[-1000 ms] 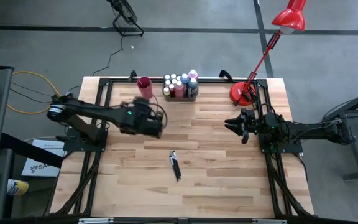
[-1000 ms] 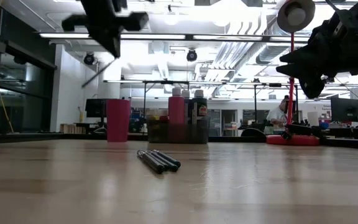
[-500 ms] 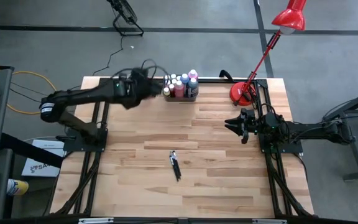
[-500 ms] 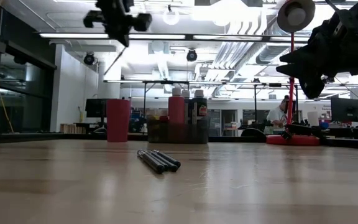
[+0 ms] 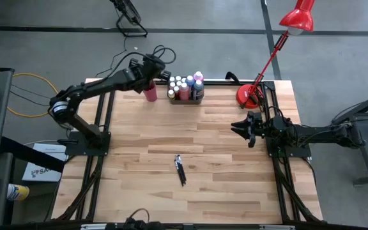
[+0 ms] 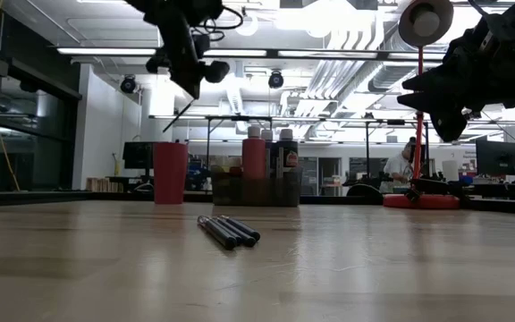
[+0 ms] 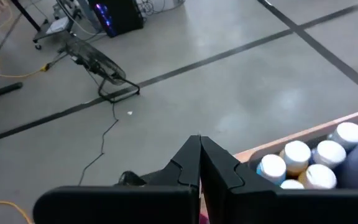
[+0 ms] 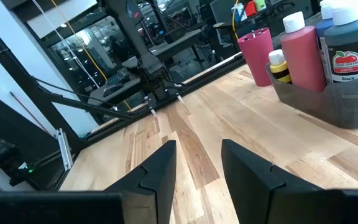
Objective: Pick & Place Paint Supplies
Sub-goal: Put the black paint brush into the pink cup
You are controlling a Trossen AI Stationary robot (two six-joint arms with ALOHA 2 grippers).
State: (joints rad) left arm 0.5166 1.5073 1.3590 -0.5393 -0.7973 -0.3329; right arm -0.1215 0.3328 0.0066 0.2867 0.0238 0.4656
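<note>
Left gripper (image 5: 151, 69) hanging closed above cup (image 5: 149, 93), gripping a brush (image 6: 179, 116); right gripper (image 5: 240, 129) waiting half-open, empty; brushes (image 5: 180, 169) lying mid-table, bottles (image 5: 185, 85) sitting in tray (image 5: 186, 99)

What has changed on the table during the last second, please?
The left gripper, shut on a thin paintbrush, swung from the table's middle to above the red cup. Unchanged: the right gripper, open and empty, the loose brushes and the bottle tray.
</note>
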